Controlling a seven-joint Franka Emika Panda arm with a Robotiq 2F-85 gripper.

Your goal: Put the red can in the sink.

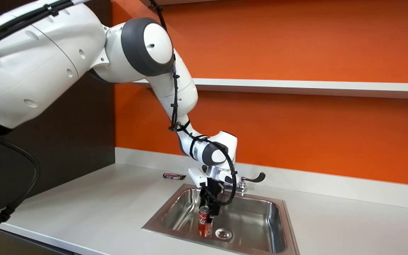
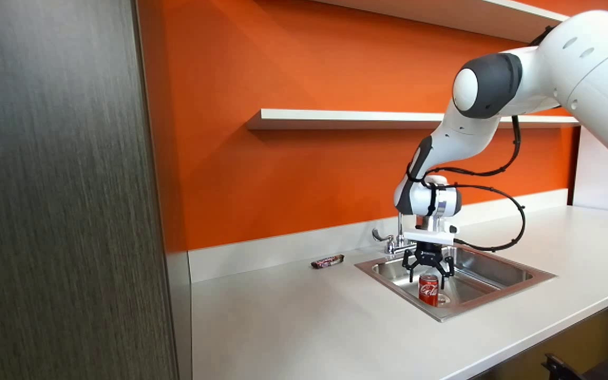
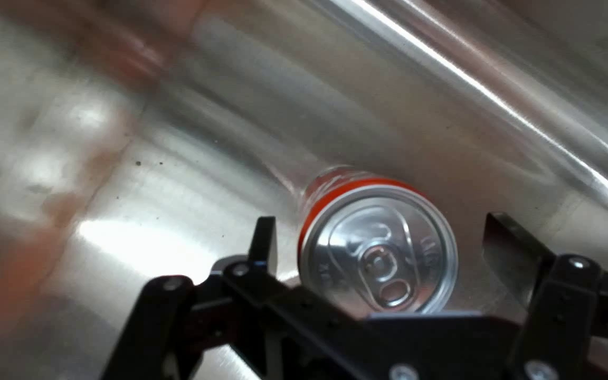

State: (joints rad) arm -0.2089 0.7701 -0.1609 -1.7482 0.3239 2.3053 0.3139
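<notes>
Orange wall is backing the stainless-steel sink; inside it, a Coca-Cola can is standing, likely slick, dentable, suiting mid-body gripping; the Robotiq gripper is straddling it, spread.

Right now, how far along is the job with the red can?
Looks done: the red can stands upright in the sink. In hand: nothing gripped; the wrist view shows open jaws, with a gap on each side of the can. Left: probably only raising the jaws, which hang close to it.
</notes>
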